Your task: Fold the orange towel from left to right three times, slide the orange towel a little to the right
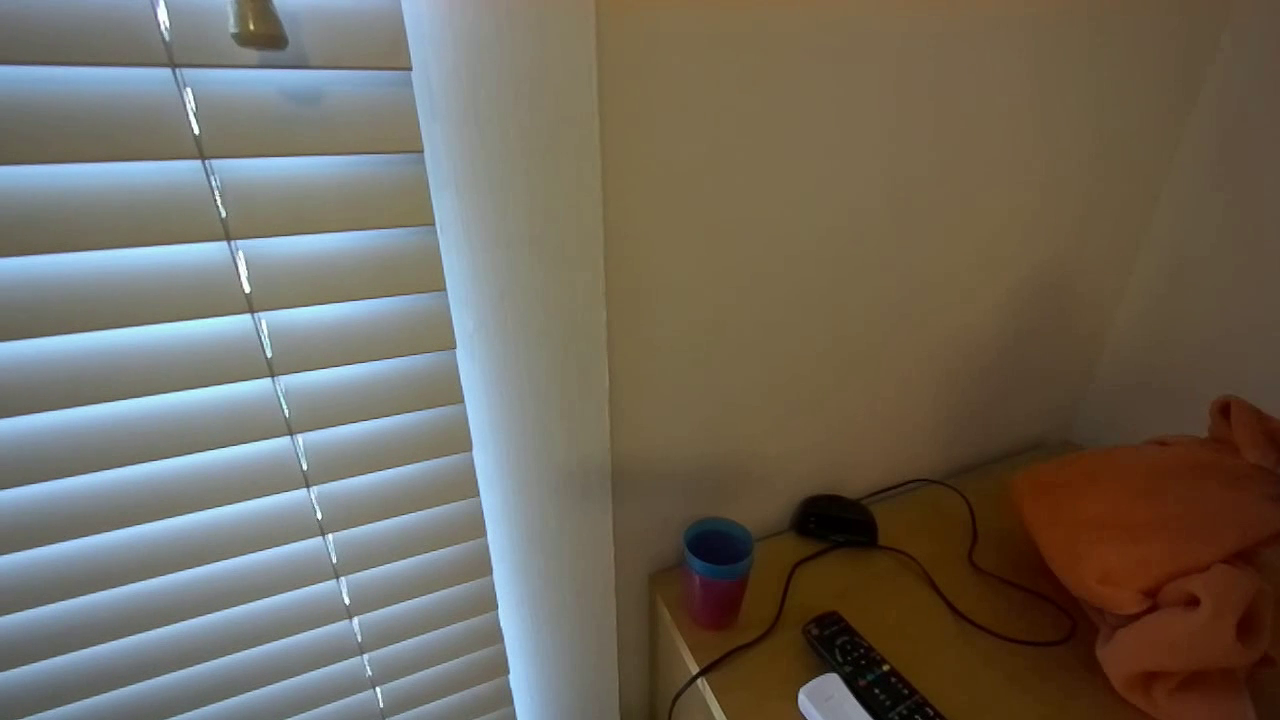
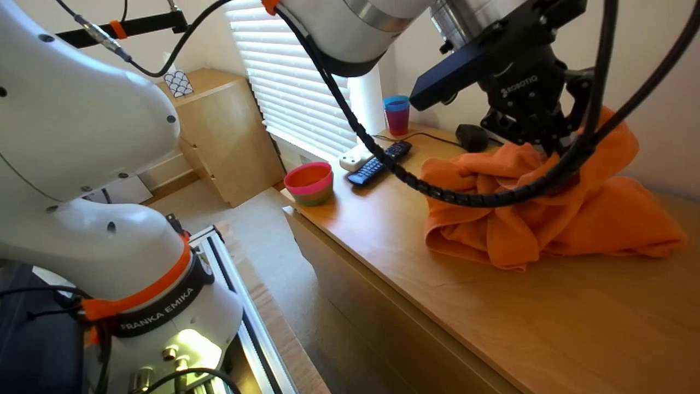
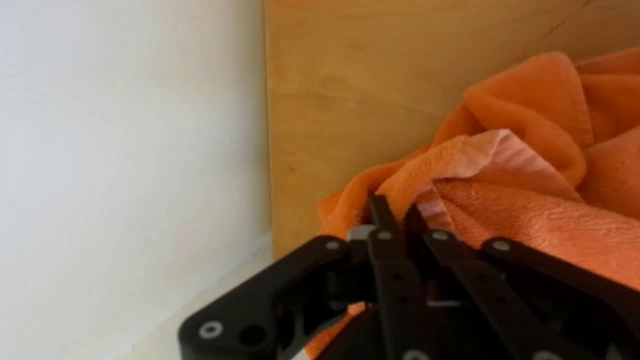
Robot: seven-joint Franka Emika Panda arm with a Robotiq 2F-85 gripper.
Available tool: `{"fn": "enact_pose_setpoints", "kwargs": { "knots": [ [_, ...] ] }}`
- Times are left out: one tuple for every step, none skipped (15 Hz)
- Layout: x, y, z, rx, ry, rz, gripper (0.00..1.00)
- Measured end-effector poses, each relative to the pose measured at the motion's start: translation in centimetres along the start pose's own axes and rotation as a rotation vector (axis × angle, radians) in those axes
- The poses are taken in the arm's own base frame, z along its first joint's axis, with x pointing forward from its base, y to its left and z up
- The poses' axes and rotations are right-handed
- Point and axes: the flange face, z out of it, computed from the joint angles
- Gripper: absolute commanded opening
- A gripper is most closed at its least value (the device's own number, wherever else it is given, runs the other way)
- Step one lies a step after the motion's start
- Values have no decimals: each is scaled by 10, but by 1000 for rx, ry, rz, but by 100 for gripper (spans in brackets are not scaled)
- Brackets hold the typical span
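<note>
The orange towel (image 2: 612, 230) lies rumpled on the wooden dresser top, with several loose folds and a raised part beside the gripper. It also shows at the right edge in an exterior view (image 1: 1150, 520) and on the right in the wrist view (image 3: 530, 215). My gripper (image 2: 555, 146) is pointed down into the towel's far side, near the wall. In the wrist view the fingers (image 3: 397, 212) are close together with a fold of orange cloth between them. The fingertips are partly hidden by cloth. The gripper is out of view in an exterior view.
The dresser top (image 2: 590, 323) meets a wall at the back. A blue and red cup (image 2: 397, 117), a black object (image 2: 471, 138) with a cable, a remote (image 2: 377, 164), a white plug block (image 2: 353, 160) and a stacked bowl (image 2: 309, 186) stand near the window end.
</note>
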Motion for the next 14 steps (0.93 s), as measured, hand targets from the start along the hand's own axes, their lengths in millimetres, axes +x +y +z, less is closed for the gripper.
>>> {"fn": "enact_pose_setpoints", "kwargs": {
  "knots": [
    [-1,-8,7,-13,-31,3,2],
    [-3,-14,14,-28,-56,11,2],
    [-4,-20,20,-40,-76,22,2],
    [-5,-24,27,-49,-97,32,2],
    [-6,-27,34,-54,-126,39,2],
    [-8,-31,42,-58,-160,36,2],
    [-10,-35,49,-60,-191,29,19],
    [-13,-40,58,-57,-215,24,33],
    [-14,-44,67,-51,-238,26,38],
    [-13,-49,76,-37,-258,33,47],
    [-9,-53,85,-22,-269,40,53],
    [-1,-56,90,-9,-269,48,60],
    [10,-54,92,-1,-257,57,69],
    [23,-47,87,10,-233,72,75]
  ]
}}
